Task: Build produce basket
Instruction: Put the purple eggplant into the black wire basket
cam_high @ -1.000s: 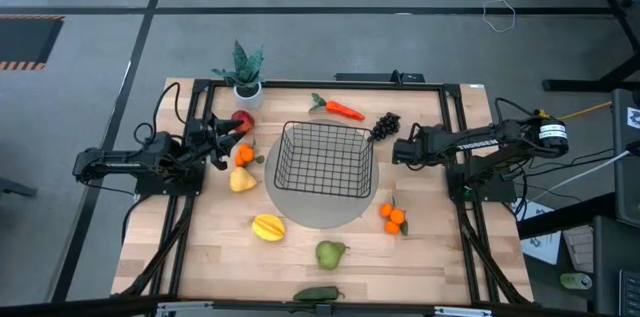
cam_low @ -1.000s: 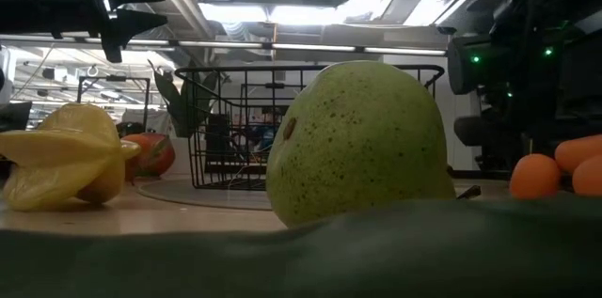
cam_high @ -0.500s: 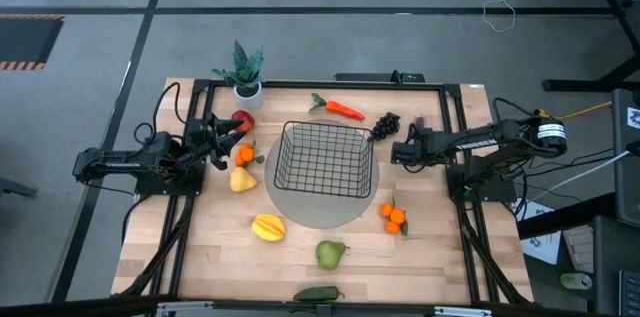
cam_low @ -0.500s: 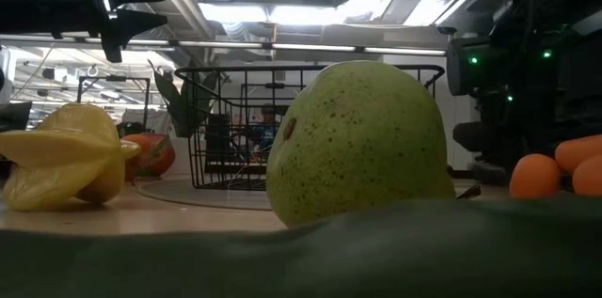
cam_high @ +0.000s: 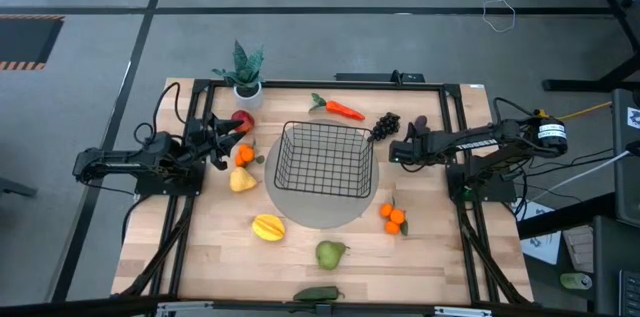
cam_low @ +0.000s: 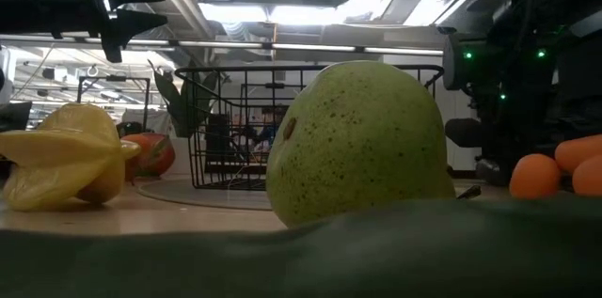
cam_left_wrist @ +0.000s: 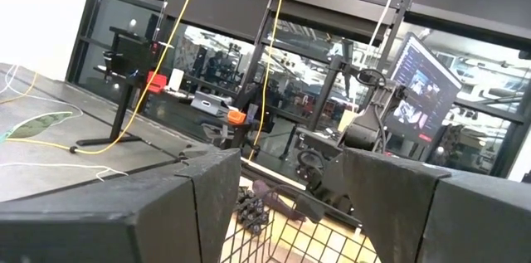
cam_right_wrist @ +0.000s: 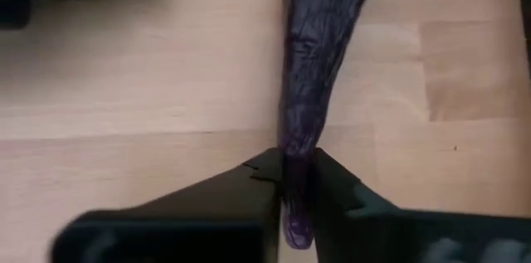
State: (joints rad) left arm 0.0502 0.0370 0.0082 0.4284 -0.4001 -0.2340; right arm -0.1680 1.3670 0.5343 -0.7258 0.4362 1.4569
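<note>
Wooden table (cam_high: 300, 247): right gripper (cam_right_wrist: 296, 172) pinches the purple eggplant (cam_right_wrist: 319, 39) by its thin tip, so lift slowly toward the basket (cam_high: 325, 160); left gripper (cam_high: 222, 140) waits spread.

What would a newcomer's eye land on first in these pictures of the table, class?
First, the black wire basket standing empty on a grey disc mid-table, with toy produce scattered around it. Next, the right gripper, just right of the basket, pinching the narrow tip of a purple eggplant lying on the wood.
</note>
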